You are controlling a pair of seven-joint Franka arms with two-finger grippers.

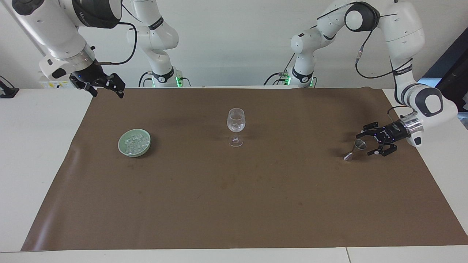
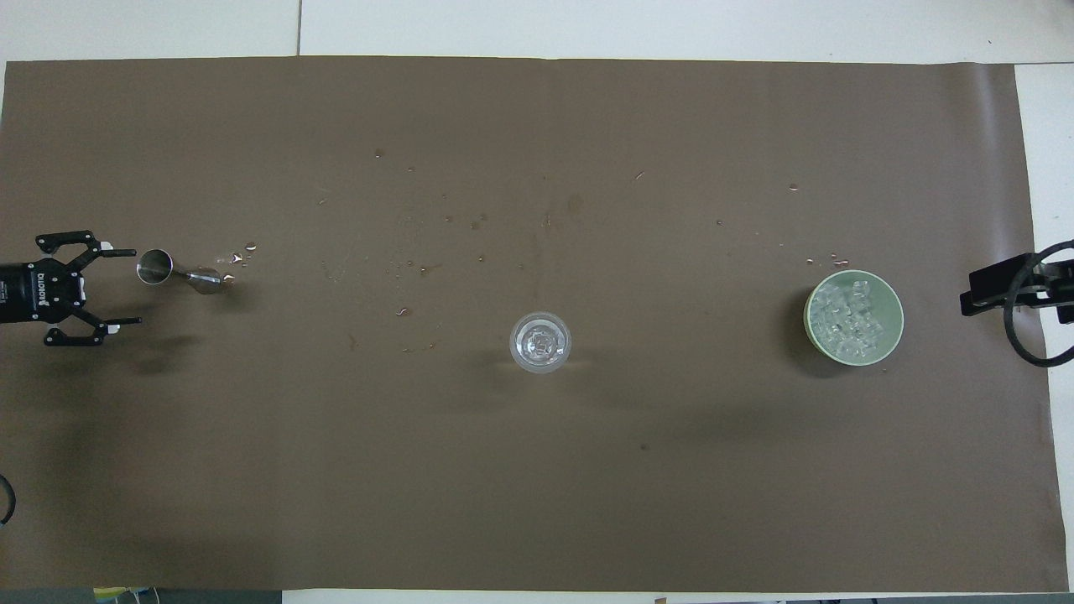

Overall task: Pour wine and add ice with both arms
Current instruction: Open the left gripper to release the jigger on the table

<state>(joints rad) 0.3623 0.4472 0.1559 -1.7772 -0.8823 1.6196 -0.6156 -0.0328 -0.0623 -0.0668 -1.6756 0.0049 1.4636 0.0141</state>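
On the brown-covered tabletop (image 1: pixel 234 204) I see the ice (image 1: pixel 134 141) piled in a pale green bowl (image 1: pixel 146 148), toward the right arm's end. My right claw (image 1: pixel 103 87) hangs spread over the mat's edge, off to the side of the pile. My left claw (image 1: pixel 376 140) hangs spread beside the small steel jigger (image 1: pixel 355 149), apart from it.

- I look down on a brown mat (image 2: pixel 537 503) covering the table.
- A clear stemmed glass (image 2: pixel 540 341) stands upright at the mat's middle.
- A green bowl (image 2: pixel 854 350) holding a pile of ice (image 2: pixel 849 315) sits toward the right arm's end.
- My right gripper (image 2: pixel 1007 289) shows only as a black shape with a looped cable at that mat edge.
- My left gripper (image 2: pixel 113 285) has its fingers spread wide at the left arm's end.
- A steel jigger (image 2: pixel 176 270) stands upright on the mat just beside those fingertips, not held.
- Small droplets (image 2: pixel 242 252) dot the mat by the jigger.
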